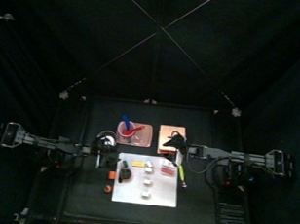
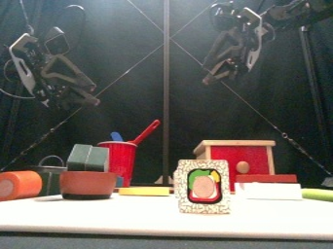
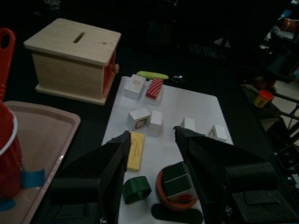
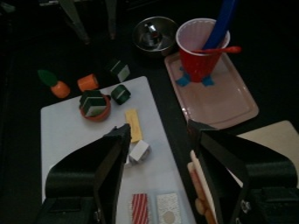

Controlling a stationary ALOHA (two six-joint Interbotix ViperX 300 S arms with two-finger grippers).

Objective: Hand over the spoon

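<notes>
A red cup (image 2: 120, 160) stands on a pink tray (image 4: 229, 101) at the back left of the table. A red spoon (image 2: 146, 130) leans out of it beside a blue utensil handle (image 4: 219, 22). My left gripper (image 3: 149, 136) hangs open above the table's left side, with the cup (image 3: 10, 131) just off to its side. My right gripper (image 4: 156, 131) is open too, high over the wooden box's front edge, well short of the cup (image 4: 201, 48). Neither gripper holds anything. In the top view both arms (image 1: 58, 146) (image 1: 234, 162) sit at the table's sides.
A wooden box with a slot (image 3: 73, 57) stands at the back right. A white board (image 1: 148, 177) carries several small blocks. A red bowl (image 2: 88, 183) sits on its left side, and left of the board sit green and orange blocks (image 4: 52, 86) and a metal cup (image 4: 153, 32). A picture card (image 2: 203, 187) stands in front.
</notes>
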